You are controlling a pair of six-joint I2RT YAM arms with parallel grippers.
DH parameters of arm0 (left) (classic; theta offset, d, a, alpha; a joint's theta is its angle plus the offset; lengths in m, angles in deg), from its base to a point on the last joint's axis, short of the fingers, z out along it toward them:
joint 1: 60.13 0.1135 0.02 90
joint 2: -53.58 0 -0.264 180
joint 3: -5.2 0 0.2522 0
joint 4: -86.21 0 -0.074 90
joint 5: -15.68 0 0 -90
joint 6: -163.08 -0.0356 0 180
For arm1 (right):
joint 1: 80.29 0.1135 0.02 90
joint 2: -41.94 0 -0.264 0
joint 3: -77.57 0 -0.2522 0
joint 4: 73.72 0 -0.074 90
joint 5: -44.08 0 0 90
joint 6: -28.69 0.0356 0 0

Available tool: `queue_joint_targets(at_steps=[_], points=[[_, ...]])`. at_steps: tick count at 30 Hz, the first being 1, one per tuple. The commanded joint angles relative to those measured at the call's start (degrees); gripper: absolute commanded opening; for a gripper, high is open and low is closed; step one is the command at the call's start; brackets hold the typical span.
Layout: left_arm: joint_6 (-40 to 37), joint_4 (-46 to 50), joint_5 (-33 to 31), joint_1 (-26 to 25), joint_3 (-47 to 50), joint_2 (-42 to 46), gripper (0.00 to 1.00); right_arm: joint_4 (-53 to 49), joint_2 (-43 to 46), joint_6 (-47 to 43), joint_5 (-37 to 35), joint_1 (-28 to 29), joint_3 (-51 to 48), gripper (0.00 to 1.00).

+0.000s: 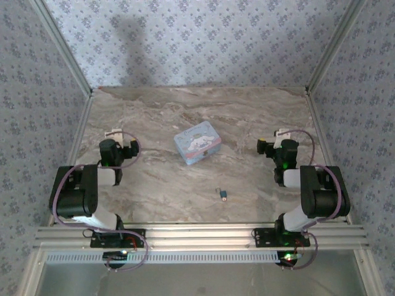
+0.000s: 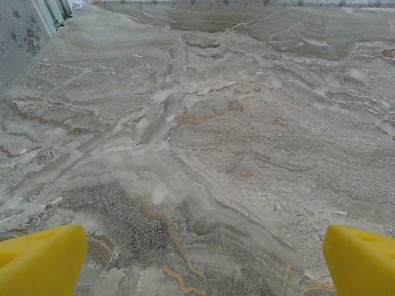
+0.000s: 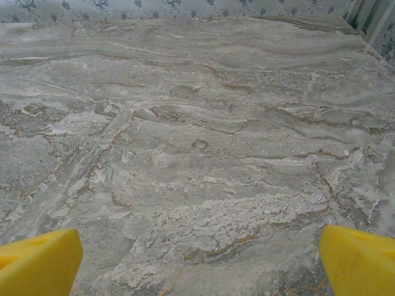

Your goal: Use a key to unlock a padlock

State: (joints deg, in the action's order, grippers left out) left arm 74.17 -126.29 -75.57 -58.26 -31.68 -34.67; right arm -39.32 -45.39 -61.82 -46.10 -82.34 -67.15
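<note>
The left arm [image 1: 77, 194] and right arm [image 1: 321, 194] are chunky black housings joined by white links, each trailed by a looping mauve cable [image 1: 55, 200]. A green lamp [image 1: 285, 165] glows on the right arm, at three o'clock overhead. The left claw [image 2: 197, 262] and right claw [image 3: 197, 262] carry blunt bright-yellow fingertips [image 2: 37, 259].

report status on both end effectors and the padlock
Left end effector open, nothing held. Right end effector open, nothing held. Padlock loose on the table, near the front, untouched. Pale blue tin farther back, apart from it.
</note>
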Motion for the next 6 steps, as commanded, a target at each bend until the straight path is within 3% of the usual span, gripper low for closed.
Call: queue_joint_targets(at_steps=[1,6], points=[[0.5,-0.1,1.2,0.1,-0.7,0.4,0.98,-0.9,-0.2,-0.8,-1.0,0.1,0.5,1.00],[0.4,-0.1,1.1,0.1,-0.7,0.4,0.98,-0.8,-0.1,-0.9,-1.0,0.1,0.5,1.00]])
